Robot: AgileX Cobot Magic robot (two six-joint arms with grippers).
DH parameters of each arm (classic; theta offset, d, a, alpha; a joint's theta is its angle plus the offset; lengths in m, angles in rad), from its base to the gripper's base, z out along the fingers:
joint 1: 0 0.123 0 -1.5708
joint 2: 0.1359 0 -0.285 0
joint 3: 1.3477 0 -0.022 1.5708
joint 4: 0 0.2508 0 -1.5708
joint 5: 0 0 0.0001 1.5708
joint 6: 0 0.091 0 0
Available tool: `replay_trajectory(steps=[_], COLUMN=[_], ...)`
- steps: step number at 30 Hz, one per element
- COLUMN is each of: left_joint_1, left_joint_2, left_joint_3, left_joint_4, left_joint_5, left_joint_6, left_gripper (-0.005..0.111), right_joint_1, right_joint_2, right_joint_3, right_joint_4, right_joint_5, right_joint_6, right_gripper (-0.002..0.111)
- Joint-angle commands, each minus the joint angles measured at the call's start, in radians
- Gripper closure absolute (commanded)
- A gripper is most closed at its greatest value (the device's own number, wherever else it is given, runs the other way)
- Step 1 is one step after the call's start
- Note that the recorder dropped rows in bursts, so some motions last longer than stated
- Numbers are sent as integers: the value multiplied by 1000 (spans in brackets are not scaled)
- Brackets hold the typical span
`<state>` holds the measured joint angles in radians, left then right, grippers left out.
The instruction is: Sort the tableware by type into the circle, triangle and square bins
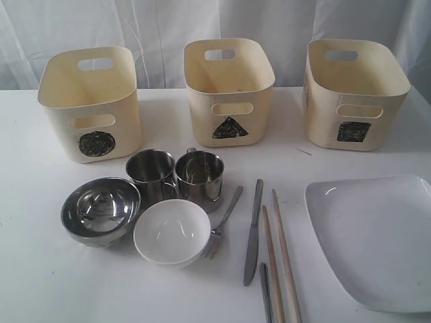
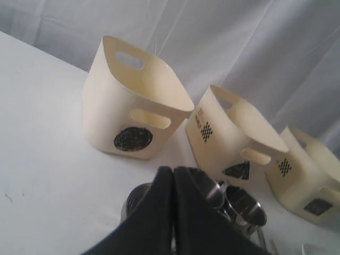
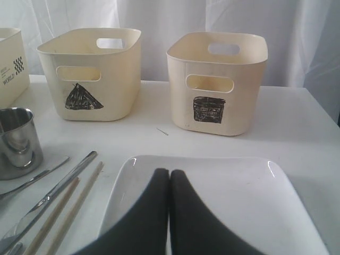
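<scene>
Steel mugs (image 1: 151, 173) stood side by side near the circle bin (image 1: 64, 124); light, stiff and slick, we judged, best pinched at the rim, while left gripper (image 2: 172, 172) and right gripper (image 3: 169, 174) were pressed together, empty.

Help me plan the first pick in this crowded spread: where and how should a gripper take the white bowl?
Pinch the white bowl by the rim on the side away from the mugs, coming straight down, one finger inside, one outside. It sits upright and open, probably too wide to span; the steel bowl and fork crowd its flanks.
</scene>
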<state>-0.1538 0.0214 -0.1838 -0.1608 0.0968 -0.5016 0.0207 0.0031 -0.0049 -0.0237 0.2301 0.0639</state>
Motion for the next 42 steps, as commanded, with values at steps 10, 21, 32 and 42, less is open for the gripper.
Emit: replay_trajectory(steps=[10, 21, 32, 42], left_joint_1=[2, 2, 2, 2], left_joint_2=[462, 885, 1145, 1249], left_joint_3=[-332, -460, -517, -530], left_joint_4=[6, 6, -75, -330], left_joint_5=[324, 421, 360, 209], left_joint_6=[324, 502, 609, 751], left_gripper=[107, 107, 90, 41], right_joint_1=[3, 3, 3, 3], right_joint_2=[-3, -3, -3, -3], right_joint_3=[5, 5, 5, 5], right_joint_4=[1, 1, 1, 1], right_joint_5=[-9, -9, -10, -8], right_joint_6=[1, 1, 1, 47], right_gripper=[108, 108, 108, 108])
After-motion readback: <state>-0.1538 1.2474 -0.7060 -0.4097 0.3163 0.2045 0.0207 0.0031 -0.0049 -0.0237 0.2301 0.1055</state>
